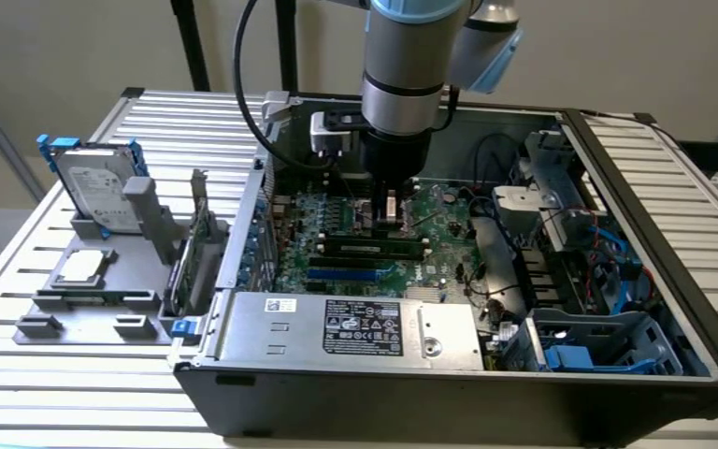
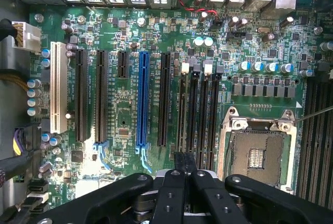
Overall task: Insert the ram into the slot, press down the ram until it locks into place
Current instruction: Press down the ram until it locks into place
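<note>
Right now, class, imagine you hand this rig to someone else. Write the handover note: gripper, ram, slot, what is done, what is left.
Gripper: low inside the open computer case, over the motherboard. It holds nothing.
Slots: four black ones side by side, just ahead of the gripper.
Ram: in the exterior view, a stick lies along the black slots.
Done: the ram seems to be in a slot.
Left: locking is not confirmed, because the end clips are too small to judge.
</note>
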